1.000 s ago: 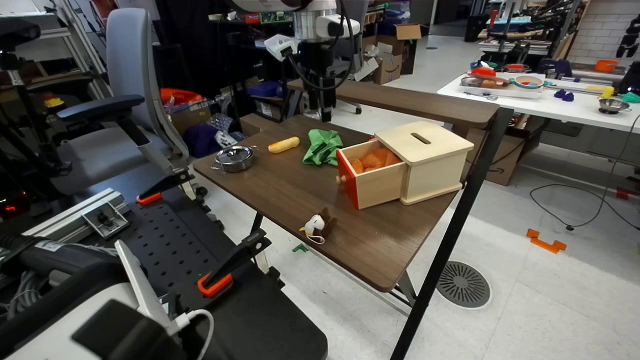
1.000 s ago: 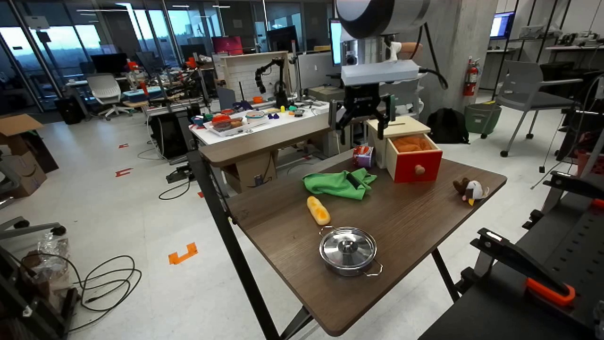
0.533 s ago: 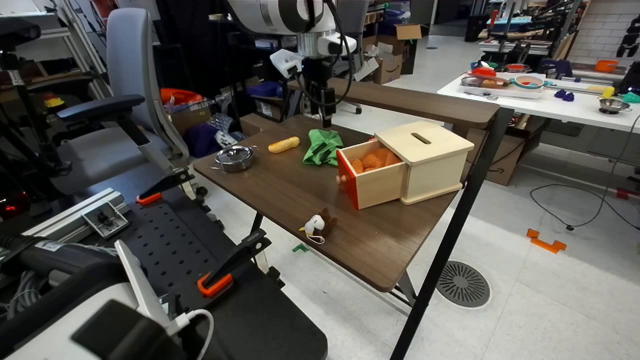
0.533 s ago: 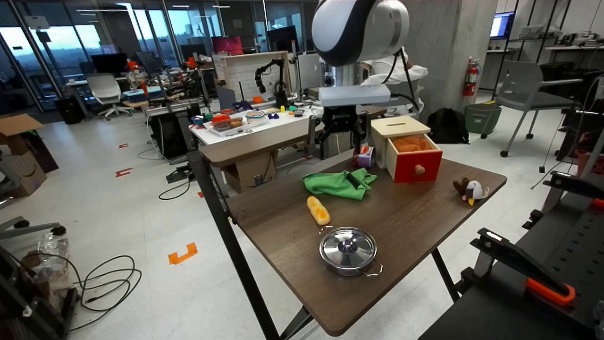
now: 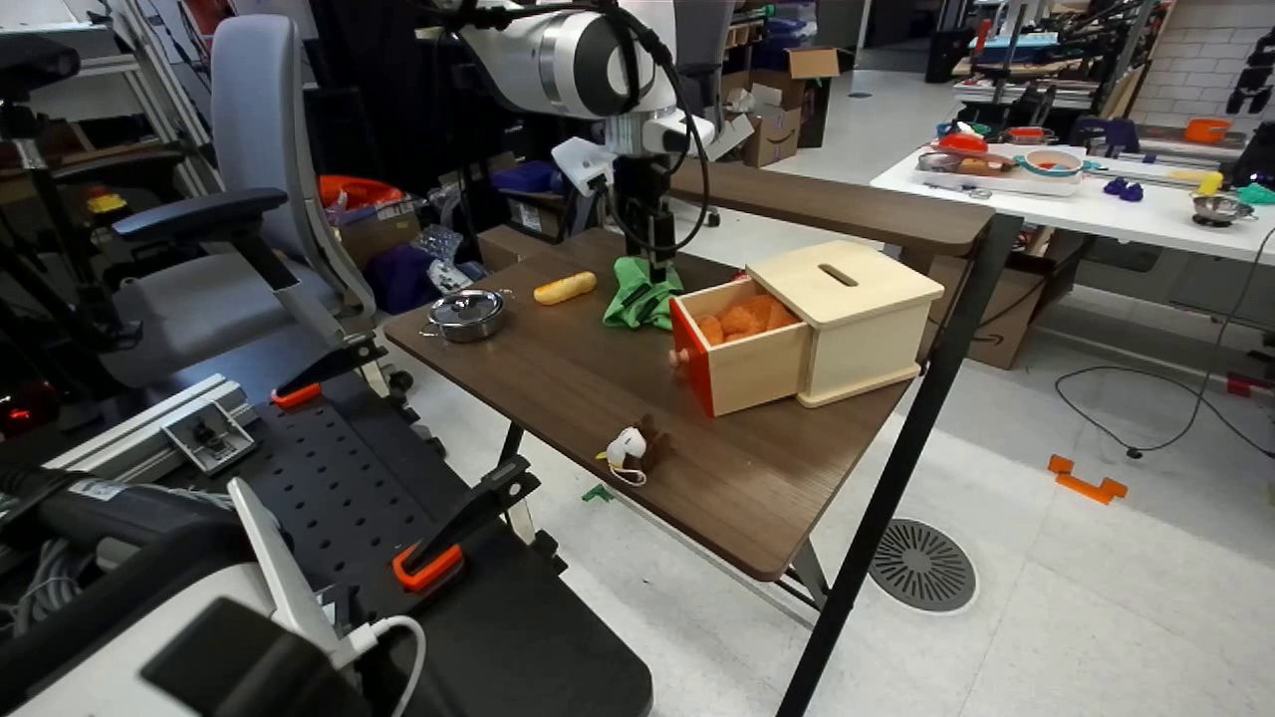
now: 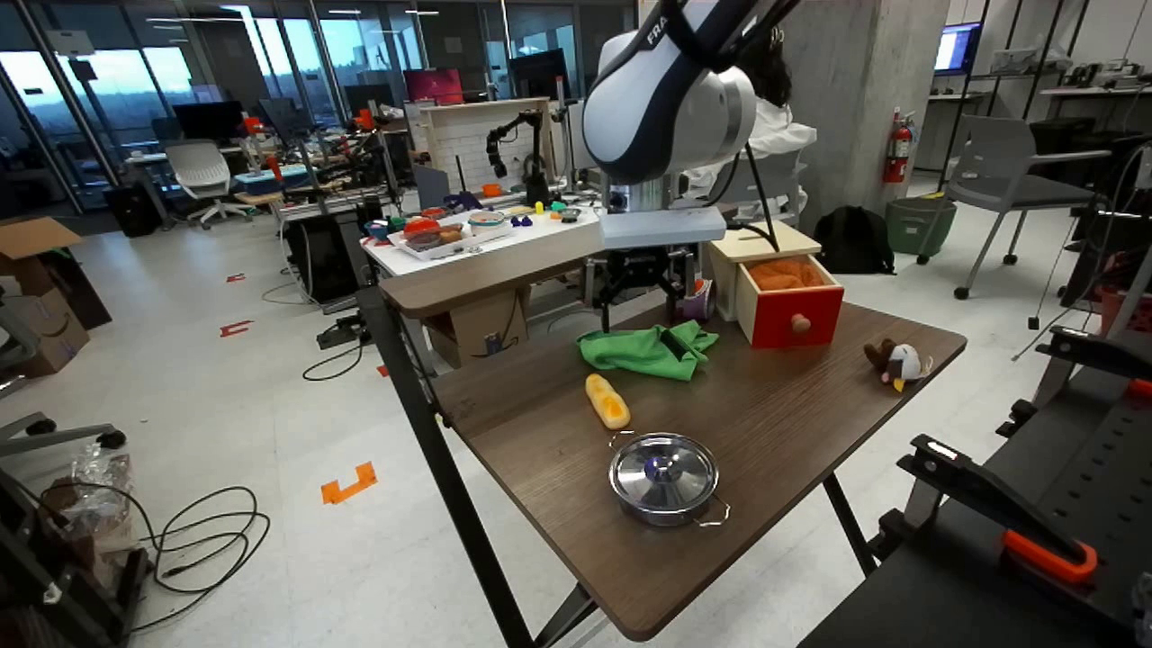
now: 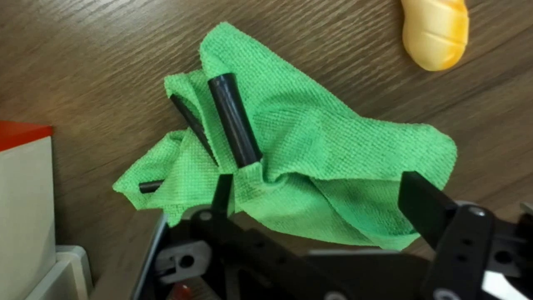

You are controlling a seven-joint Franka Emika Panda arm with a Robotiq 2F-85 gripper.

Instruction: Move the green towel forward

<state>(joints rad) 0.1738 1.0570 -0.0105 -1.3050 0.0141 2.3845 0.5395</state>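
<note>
Brown and wood-grained, the worktop (image 6: 765,432) stands in a cluttered room, a raised shelf (image 6: 486,281) along one long edge. Near this shelf-side edge lies the green towel (image 7: 341,141), crumpled, with a black cylinder (image 7: 235,121) partly wrapped in it, and a thin strip (image 7: 193,126) and a short stub (image 7: 150,186), both black, poking from its folds; I cannot tell whether these pieces are joined. Over the towel the fingers (image 7: 422,206) point down, spread wide and holding nothing; whether their tips touch it is hard to make out. In both exterior views the arm (image 5: 588,70) is cut off by the top of the frame. Near the corner beneath one end of the shelf, a wooden box (image 5: 877,324) has its red-fronted drawer (image 5: 762,373) pulled out with something orange and fuzzy (image 5: 745,317) inside, its lower part hidden by the drawer walls. Just beside the box, a red and purple item (image 6: 698,306) is partly covered by the fingers in an exterior view. By the corner diagonally opposite the box sits a lidded steel pot (image 6: 664,481), its inside out of sight. A toy loaf (image 6: 607,402), between pot and towel, is cropped in the wrist view. Near the edge opposite the shelf lies a plush bird (image 6: 903,362)
</note>
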